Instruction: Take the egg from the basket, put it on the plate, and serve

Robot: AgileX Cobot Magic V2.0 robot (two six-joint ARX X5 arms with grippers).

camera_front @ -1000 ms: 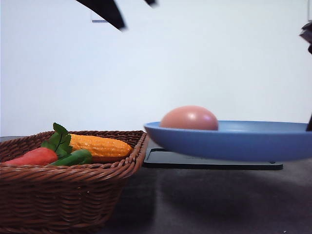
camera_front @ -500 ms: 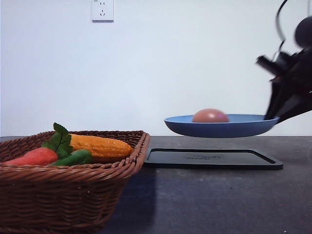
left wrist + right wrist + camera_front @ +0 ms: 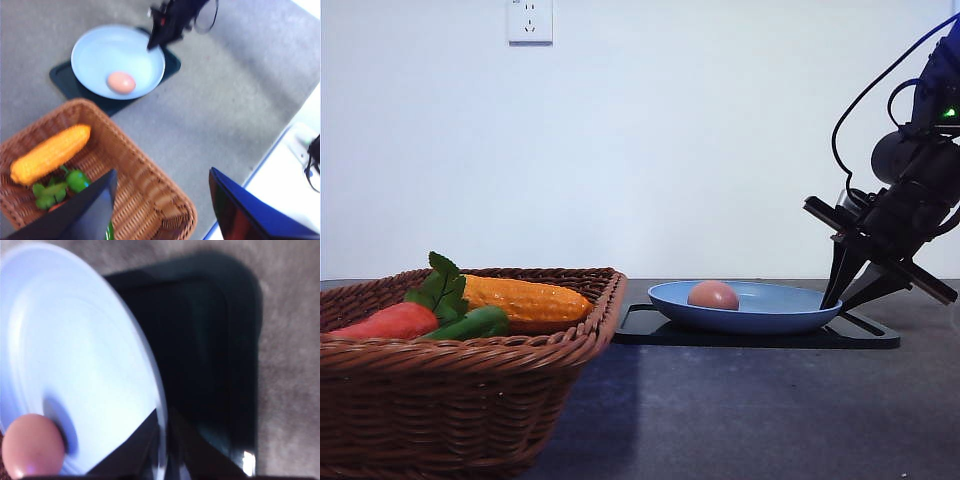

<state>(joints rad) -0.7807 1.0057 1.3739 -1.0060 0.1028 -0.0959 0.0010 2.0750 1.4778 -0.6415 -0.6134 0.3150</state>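
Nearest me in the front view, the basket (image 3: 460, 385) sits at the left on the worktop (image 3: 750, 420); inside it a corn cob (image 3: 525, 300), a carrot (image 3: 385, 322) with green leaves (image 3: 440, 282), and a green pod (image 3: 470, 324); no egg in there now. My left claw (image 3: 160, 207) hangs above the basket with its fingers spread apart, nothing between them; seen from that wrist, the corn and greens lie below it.

Past the basket, the black tray (image 3: 865, 335) lies flat on the worktop; the plate (image 3: 760, 318) rests on it, level; the egg (image 3: 713, 295) lies inside the plate, left of centre in the front view. My right claw (image 3: 845, 292) is at the plate's right rim, clenched on it; the right wrist view shows one finger on each side of the rim, with the egg at the other side of the plate.

Farthest back, a white wall with a socket (image 3: 530, 20) up high.
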